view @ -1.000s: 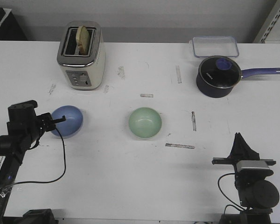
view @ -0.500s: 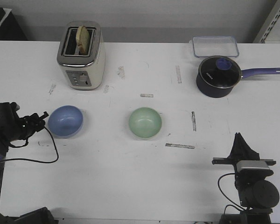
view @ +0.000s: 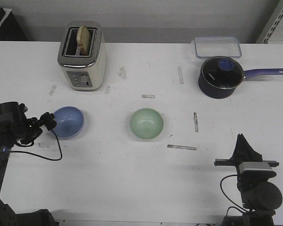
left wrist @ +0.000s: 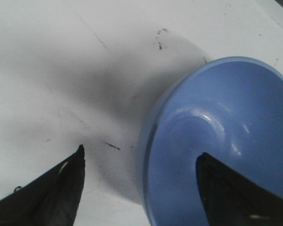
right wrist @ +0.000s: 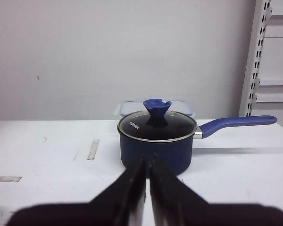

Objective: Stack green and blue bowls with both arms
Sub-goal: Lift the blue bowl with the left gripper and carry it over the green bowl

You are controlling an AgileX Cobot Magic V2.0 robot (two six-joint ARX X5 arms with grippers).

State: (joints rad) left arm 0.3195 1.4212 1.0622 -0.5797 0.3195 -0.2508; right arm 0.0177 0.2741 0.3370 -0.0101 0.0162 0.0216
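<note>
The periwinkle blue bowl (view: 70, 122) sits upright at the table's left; the mint green bowl (view: 146, 123) sits apart from it at the centre. My left gripper (view: 48, 120) is open at the blue bowl's left rim. In the left wrist view the blue bowl (left wrist: 226, 136) has its rim between the jaws of the left gripper (left wrist: 141, 151): one finger (left wrist: 224, 188) is over the bowl's inside, the other (left wrist: 61, 186) over bare table. My right gripper (view: 241, 139) rests at the front right, far from both bowls. In the right wrist view the right gripper (right wrist: 147, 158) is shut on nothing.
A cream toaster (view: 82, 55) with bread in it stands at the back left. A dark navy saucepan (view: 220, 77) with a glass lid and a clear plastic container (view: 217, 46) are at the back right. Tape marks (view: 181, 147) dot the white table.
My left gripper drew back to the left from the blue bowl, then came right again to its rim. Both bowls and the right arm stayed still.
</note>
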